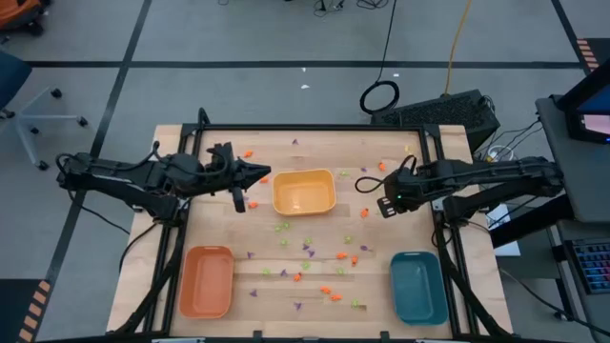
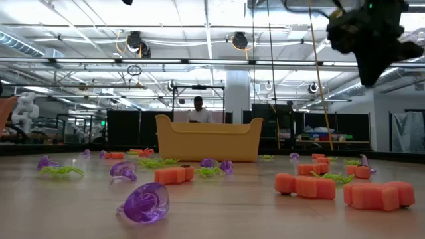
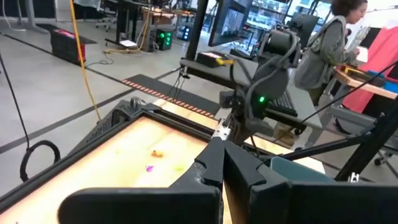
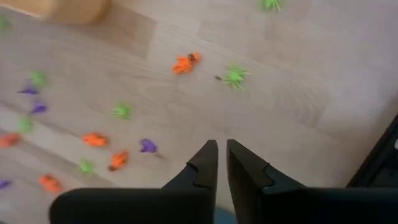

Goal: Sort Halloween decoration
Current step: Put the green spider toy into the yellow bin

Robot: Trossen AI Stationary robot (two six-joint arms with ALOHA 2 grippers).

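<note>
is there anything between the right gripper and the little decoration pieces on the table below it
Nothing visible is in the way. The right gripper hangs above bare wood with its fingers nearly together and empty. The nearest pieces, a green one and an orange one, lie loose on the table with open space around them.

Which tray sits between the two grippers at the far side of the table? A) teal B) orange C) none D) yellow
D: in the high view the yellow tray lies between the left gripper and the right gripper, while the orange tray and the teal tray sit at the near corners of the table.
</note>
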